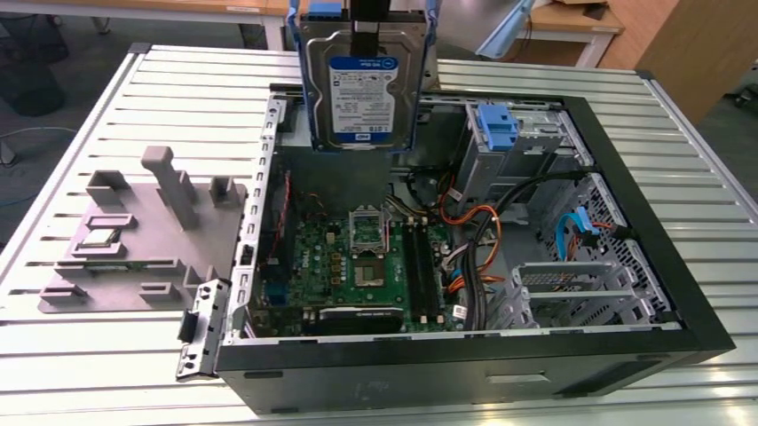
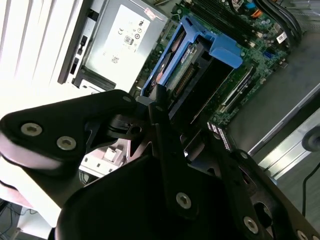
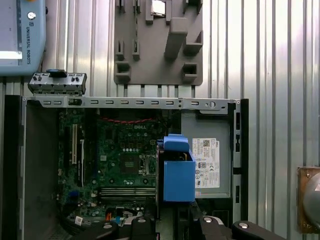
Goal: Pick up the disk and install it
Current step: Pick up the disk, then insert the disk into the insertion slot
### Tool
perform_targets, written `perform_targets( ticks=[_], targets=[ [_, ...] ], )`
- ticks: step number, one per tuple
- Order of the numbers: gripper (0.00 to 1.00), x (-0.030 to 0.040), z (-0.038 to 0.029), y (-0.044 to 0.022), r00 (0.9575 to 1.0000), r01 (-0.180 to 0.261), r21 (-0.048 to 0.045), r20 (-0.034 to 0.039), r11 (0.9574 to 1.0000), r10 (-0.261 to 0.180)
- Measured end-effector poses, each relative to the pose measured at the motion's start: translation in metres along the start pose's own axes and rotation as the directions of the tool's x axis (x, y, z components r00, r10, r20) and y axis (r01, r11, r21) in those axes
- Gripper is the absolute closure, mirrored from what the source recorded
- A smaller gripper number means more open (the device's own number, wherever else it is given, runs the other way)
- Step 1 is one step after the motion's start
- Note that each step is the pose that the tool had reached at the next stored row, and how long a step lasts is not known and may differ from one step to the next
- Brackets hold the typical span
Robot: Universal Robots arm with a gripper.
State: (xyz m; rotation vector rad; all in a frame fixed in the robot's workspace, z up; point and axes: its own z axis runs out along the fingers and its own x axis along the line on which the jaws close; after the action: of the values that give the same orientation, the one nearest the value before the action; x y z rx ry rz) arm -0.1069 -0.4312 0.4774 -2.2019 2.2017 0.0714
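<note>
Ribbed metal counter [image 1: 106,373], pale slats, under a black case [image 1: 474,377]. Case on its side, panel off, interior open upward. Beyond the case, wooden desks [image 1: 580,27] and dark floor.

Disk [image 1: 359,89]: silver drive, blue-and-white label toward the exterior view, blue rails down both long sides. Upright, aloft over the case interior at the PSU [image 3: 207,160] end. In the first wrist view, just beside the PSU and over the edge of the board [image 1: 355,266]. Hand [image 1: 367,37] clamped on the disk from above, one dark finger [image 1: 367,25] down over the top of the label side.

Inside the case:
- green board with socket and RAM slots
- blue latch [image 1: 498,124] upright near the disk, on the exterior view's right
- orange and black cables [image 1: 480,235] strung between board and silver cage [image 1: 574,288]

Outside the case, on the exterior view's left:
- grey plate [image 1: 130,248] with upright posts, flat on the counter, just beside the case wall
- grey bracket [image 1: 201,328] swung out at the case's near corner
- pendant [image 3: 20,40] above the counter near that same corner
</note>
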Motion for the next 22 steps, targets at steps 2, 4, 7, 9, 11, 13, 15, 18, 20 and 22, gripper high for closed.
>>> perform_targets(
  ticks=[2, 4, 7, 9, 11, 13, 15, 18, 20, 22],
  targets=[
    [0.65, 0.0041, -0.0001, 0.0000, 1.0000, 0.000, -0.0001, -0.0001, 1.0000, 0.000],
    [0.65, 0.0083, -0.0002, 0.0000, 1.0000, 0.000, 0.0000, 0.0000, 1.0000, 0.000],
    [0.65, 0.0145, -0.0003, 0.0000, 1.0000, 0.000, 0.0000, -0.0001, 1.0000, 0.000],
    [0.65, 0.0190, -0.0004, 0.0000, 1.0000, 0.000, -0.0001, -0.0001, 1.0000, 0.000],
    [0.65, 0.0233, -0.0005, 0.0000, 1.0000, 0.000, 0.0000, 0.0000, 1.0000, 0.000],
    [0.65, 0.0273, -0.0006, 0.0000, 1.0000, 0.000, 0.0000, -0.0001, 1.0000, 0.000],
    [0.65, 0.0315, -0.0007, 0.0000, 1.0000, 0.000, -0.0001, -0.0002, 1.0000, 0.000],
    [0.65, 0.0383, -0.0008, 0.0000, 1.0000, 0.000, 0.0000, 0.0000, 1.0000, 0.000],
    [0.65, 0.0427, -0.0010, 0.0000, 1.0000, 0.000, -0.0001, -0.0001, 1.0000, 0.000],
    [0.65, 0.0472, -0.0011, 0.0000, 1.0000, 0.000, 0.0000, -0.0001, 1.0000, 0.000]
  ],
)
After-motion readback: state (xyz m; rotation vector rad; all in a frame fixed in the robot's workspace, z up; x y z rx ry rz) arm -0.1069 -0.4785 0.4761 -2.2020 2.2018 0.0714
